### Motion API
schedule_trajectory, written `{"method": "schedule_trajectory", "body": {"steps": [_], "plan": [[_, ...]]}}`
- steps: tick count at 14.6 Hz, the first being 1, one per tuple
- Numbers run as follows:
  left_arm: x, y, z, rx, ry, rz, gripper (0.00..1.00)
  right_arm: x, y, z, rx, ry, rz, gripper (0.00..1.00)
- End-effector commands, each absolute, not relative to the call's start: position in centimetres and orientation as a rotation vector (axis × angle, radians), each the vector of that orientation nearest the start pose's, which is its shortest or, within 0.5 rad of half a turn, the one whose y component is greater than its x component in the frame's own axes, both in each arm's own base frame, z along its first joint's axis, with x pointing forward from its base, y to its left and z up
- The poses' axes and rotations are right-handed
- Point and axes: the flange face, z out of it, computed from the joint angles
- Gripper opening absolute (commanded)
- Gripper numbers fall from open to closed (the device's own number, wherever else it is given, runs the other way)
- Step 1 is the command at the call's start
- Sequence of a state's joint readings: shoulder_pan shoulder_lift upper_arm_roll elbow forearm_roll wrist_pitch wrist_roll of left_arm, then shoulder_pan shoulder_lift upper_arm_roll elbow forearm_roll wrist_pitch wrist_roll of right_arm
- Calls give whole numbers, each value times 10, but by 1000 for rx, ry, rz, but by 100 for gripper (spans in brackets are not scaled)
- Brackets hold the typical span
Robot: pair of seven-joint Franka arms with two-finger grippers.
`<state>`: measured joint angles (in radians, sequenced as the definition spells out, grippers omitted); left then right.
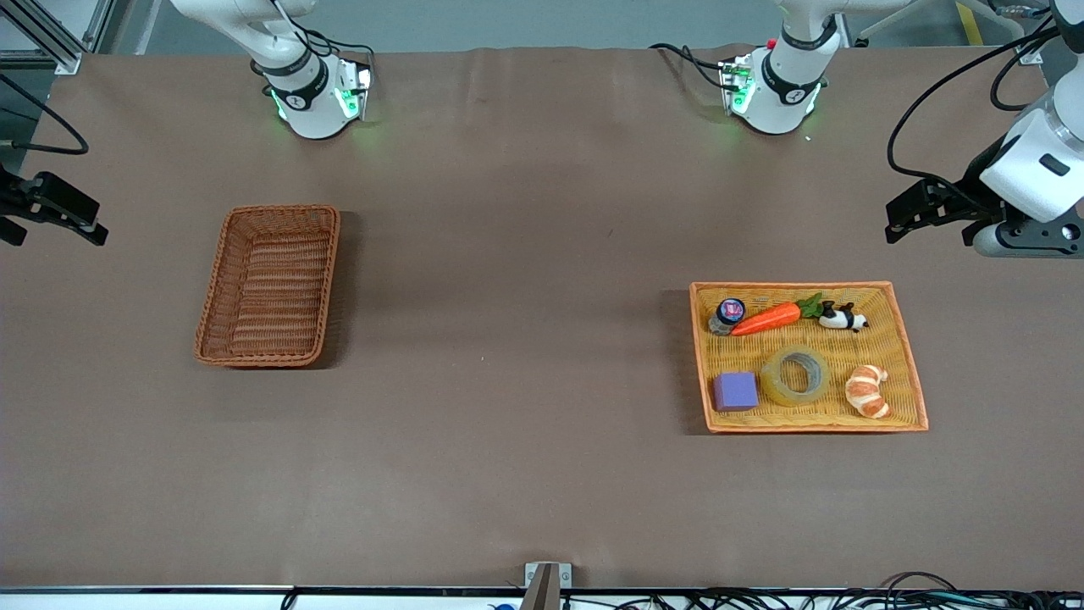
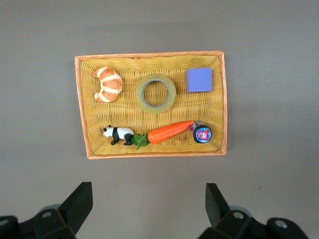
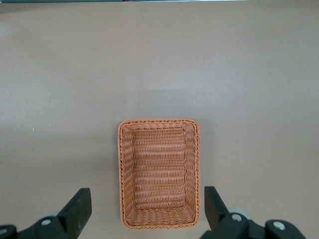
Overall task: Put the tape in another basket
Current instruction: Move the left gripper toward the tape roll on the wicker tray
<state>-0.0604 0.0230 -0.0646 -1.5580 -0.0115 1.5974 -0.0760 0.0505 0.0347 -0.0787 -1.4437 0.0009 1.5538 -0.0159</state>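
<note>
The tape (image 1: 774, 383), a yellowish translucent ring, lies flat in the shallow orange-yellow tray (image 1: 813, 426) toward the left arm's end of the table. In the left wrist view the tape (image 2: 139, 94) sits mid-tray, and my left gripper (image 2: 148, 201) hangs open and empty high above bare table beside the tray (image 2: 149, 154). In the front view that left gripper (image 1: 927, 222) shows at the table's end. The reddish-brown basket (image 1: 271, 296) stands empty toward the right arm's end. My right gripper (image 1: 51, 222) is open and empty, high over the table next to the basket (image 3: 159, 169).
Sharing the tray with the tape are a purple block (image 1: 734, 390), a croissant (image 1: 867, 390), a carrot (image 1: 766, 318), a panda figure (image 1: 841, 318) and a small dark jar (image 1: 728, 314). The brown table is bare between basket and tray.
</note>
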Motion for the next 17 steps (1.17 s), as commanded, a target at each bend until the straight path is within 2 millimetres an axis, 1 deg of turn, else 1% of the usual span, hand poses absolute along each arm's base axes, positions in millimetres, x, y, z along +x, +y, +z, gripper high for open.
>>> {"method": "schedule_trajectory", "body": {"steps": [1, 6, 7, 9, 11, 12, 14, 15, 16, 17], "plan": [[559, -72, 622, -3142, 60, -63, 100, 560, -12, 670, -3149, 18, -138, 100], [559, -73, 621, -3151, 60, -59, 100, 560, -13, 669, -3151, 20, -135, 100], [561, -71, 617, -3150, 55, -50, 100, 560, -13, 669, -3151, 20, -135, 100], [567, -70, 604, -3143, 55, -19, 100, 561, -14, 669, -3151, 22, -140, 100], [574, -65, 580, -3135, 47, 28, 100, 561, -12, 670, -3149, 17, -140, 100], [578, -54, 558, -3135, 16, 47, 100, 560, -13, 670, -3149, 20, -138, 100], [584, -33, 523, -3138, -12, 21, 100, 561, -14, 670, -3149, 22, -142, 100], [593, -32, 496, -3140, -11, 21, 100, 561, -13, 670, -3151, 20, -142, 100], [602, -34, 475, -3142, -7, 24, 100, 561, -12, 671, -3150, 15, -147, 100], [612, -39, 442, -3143, 5, 64, 100, 561, -12, 671, -3150, 15, -147, 100]]}}
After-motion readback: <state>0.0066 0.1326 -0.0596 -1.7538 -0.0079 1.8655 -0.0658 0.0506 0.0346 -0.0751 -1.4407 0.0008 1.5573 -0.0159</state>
